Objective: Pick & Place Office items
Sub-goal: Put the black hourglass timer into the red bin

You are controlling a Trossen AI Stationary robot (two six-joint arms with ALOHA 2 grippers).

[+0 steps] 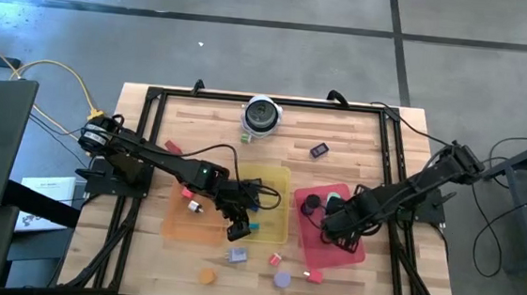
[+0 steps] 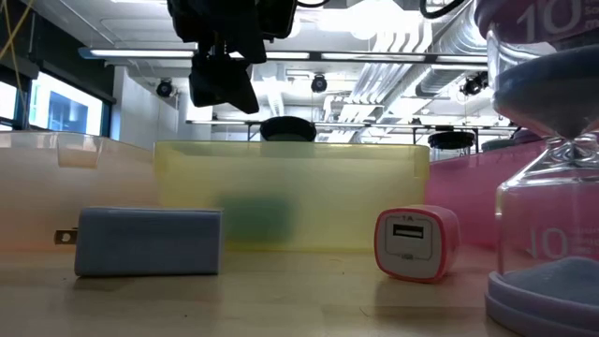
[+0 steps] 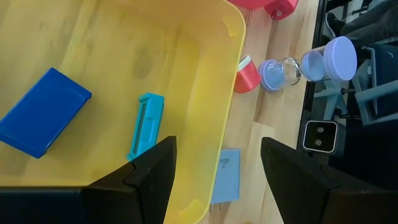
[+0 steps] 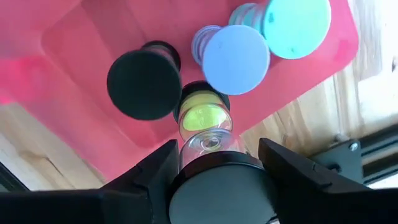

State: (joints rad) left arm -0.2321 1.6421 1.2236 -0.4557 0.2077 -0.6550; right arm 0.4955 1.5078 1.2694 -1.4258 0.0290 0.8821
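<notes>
While the left gripper (image 1: 238, 228) hangs over the near rim of the yellow tray (image 1: 280, 182), its jaws stand apart with nothing between them. Inside that tray lie a blue block (image 3: 41, 112) and a teal clip-like piece (image 3: 145, 124), apart from each other. Just outside the tray wall on the wood: a pale blue plug block (image 3: 225, 175), a pink charger cube (image 2: 416, 242), and a purple sand timer (image 3: 308, 62) standing upright.

Right gripper (image 1: 333, 221) is over the red tray (image 1: 349, 253), jaws closed on a black-capped sand timer with yellow-green sand (image 4: 204, 118). Standing in the red tray next to it: a black-capped timer (image 4: 143, 84), a purple-capped one (image 4: 235, 59), a teal-capped one (image 4: 295, 26). Held timer looks lifted off the tray floor, though contact is hard to judge from this angle.
</notes>
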